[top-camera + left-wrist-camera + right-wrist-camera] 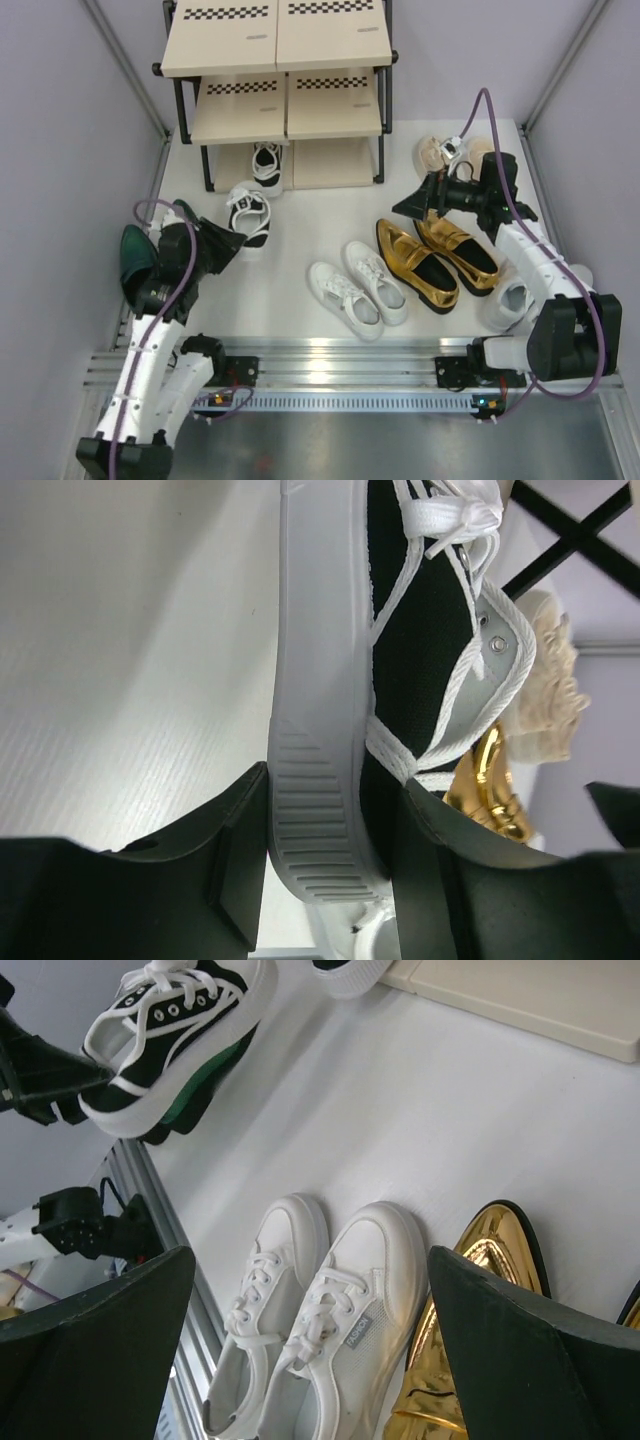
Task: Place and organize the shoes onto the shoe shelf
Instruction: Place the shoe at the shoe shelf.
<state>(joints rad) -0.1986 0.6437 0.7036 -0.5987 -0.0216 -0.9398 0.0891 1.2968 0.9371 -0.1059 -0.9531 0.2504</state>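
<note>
Beige boards of the shoe shelf stand ahead of the left gripper, which is clamped on the heel of one black-and-white sneaker. Its mate lies farther ahead, at the shelf's foot. Step in hand: transport. Next move: set the held sneaker beside the mate, aligned with it. The right gripper hangs with fingers apart over the gold loafers.

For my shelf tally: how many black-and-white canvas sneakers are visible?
2. One sneaker sits low inside the black-framed three-tier shoe rack; the other sneaker is before it, heel clamped in the left pincer. None seems hidden.
</note>
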